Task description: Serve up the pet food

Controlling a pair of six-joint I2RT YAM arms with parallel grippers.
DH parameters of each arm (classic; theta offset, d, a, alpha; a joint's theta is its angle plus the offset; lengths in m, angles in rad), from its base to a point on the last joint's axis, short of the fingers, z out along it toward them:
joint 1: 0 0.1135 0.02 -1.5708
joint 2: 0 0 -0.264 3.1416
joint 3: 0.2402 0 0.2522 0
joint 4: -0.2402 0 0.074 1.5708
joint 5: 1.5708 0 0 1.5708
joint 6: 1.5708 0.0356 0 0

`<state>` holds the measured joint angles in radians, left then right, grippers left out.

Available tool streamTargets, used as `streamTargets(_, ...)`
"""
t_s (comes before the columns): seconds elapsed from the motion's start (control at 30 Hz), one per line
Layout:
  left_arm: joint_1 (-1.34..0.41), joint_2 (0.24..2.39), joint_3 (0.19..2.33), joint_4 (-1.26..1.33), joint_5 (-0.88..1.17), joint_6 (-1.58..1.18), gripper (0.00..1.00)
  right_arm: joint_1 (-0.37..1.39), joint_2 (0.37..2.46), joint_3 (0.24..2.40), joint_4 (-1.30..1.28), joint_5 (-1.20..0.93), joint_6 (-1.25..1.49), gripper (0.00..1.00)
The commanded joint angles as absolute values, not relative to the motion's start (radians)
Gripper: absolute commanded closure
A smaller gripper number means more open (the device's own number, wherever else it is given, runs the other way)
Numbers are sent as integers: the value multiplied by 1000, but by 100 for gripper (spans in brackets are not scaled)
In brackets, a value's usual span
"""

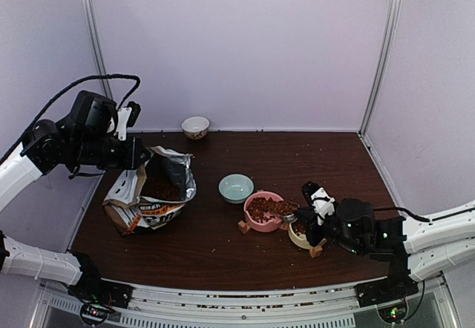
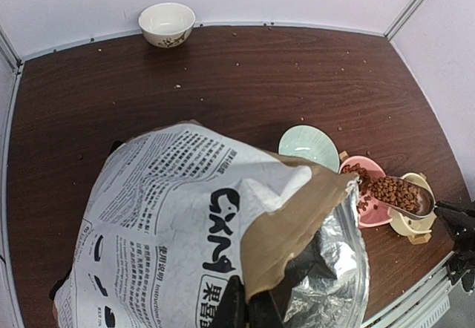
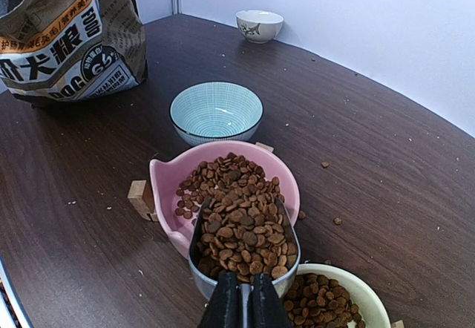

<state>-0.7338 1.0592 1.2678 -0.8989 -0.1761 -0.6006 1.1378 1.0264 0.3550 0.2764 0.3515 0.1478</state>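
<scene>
From above, the left tool [image 1: 141, 152] is clamped on the top rim of the bag [image 1: 152, 191]. The bag gapes open just ahead of and below it, its base on the table [image 1: 334, 165] close to the left edge. The right tool [image 1: 303, 220] is closed tight on the handle of the scoop [image 1: 289, 213], which reaches out ahead of it to the near rim of the pink bowl [image 1: 256, 222]. Pet food [image 1: 266, 208] fills that bowl, and more lies in the cream bowl [image 1: 297, 237] right under the tool. Past the pink bowl stands the teal bowl [image 1: 236, 188], with bare wood between it and the bag. The back of the table is open up to a white bowl [image 1: 195, 127] at the rear edge.

In the left wrist view, the fingers [image 2: 230, 306] meet on the bag's folded paper lip, with silver lining just to their right. The bag's printed side blocks most of the room ahead. Far off to the right, the loaded scoop lies across the pink bowl's rim, near the table's front edge.

In the right wrist view, the fingers [image 3: 223, 309] pinch the handle with no gap between them. The scoop directly ahead is heaped with pellets and its front lip overlaps the pink bowl's near rim; whether they touch I cannot tell. The cream bowl sits low to the right and a wooden block [image 3: 139, 194] lies beside the pink bowl on the left. A few stray pellets dot the open wood to the right
</scene>
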Motion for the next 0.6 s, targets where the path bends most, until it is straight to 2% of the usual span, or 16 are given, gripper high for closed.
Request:
streamTargets(0.0, -725, 1040, 1267, -804, -171, -582, 100, 1128, 984, 440, 127, 343, 179, 100)
streamTargets(0.57, -725, 1022, 1248, -775, -132, -517, 100, 1115, 1020, 701, -327, 274, 189, 100)
